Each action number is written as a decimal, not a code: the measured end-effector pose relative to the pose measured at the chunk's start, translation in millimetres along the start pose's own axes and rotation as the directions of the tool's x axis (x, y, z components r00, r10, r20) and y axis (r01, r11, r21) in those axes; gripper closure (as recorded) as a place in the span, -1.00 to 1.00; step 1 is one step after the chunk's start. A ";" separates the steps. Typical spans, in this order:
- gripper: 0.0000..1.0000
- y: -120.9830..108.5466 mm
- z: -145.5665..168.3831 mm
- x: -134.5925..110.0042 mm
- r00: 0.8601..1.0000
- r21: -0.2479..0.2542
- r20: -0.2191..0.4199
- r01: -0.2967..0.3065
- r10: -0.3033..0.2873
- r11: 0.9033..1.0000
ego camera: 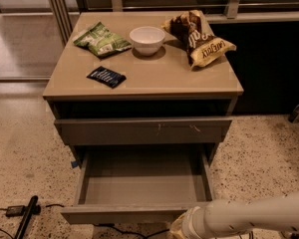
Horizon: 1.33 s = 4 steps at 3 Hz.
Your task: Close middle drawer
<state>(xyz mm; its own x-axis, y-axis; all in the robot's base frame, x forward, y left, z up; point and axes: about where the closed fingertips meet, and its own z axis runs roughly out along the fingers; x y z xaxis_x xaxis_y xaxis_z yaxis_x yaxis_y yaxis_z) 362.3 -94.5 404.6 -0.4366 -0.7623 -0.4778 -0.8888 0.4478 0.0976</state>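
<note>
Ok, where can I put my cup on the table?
Front right of the tabletop, between the black packet and brown chip bag, is bare. The back is crowded: green bag, bowl. The open middle drawer is bare too; the gripper sits at its front.

surface [154, 86]: beige, smooth, matt w/ faint sheen
middle drawer [139, 183]: grey-beige, matt; bare grey inside
bowl [147, 38]: white, glossy
green bag [102, 40], brown bag [199, 36]: crinkly, shiny plastic
dark packet [105, 76]: shiny wrap
floor [269, 153]: speckled stone-look, polished
claw [178, 228]: bottom edge, below drawer front; yellowish, matt
arm [254, 214]: white, smooth plastic
</note>
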 end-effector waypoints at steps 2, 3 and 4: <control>0.21 1.1 7.8 2.0 1.000 -0.004 0.005 -0.007 0.008 1.000; -0.25 1.1 7.8 2.0 1.000 -0.004 0.005 -0.007 0.008 1.000; -0.72 1.1 7.8 2.0 1.000 -0.004 0.005 -0.007 0.007 1.000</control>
<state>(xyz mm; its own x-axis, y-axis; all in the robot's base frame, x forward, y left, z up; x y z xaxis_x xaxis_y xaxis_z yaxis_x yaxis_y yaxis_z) 361.5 -91.9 396.9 -0.4426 -0.7568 -0.4810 -0.8861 0.4516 0.1048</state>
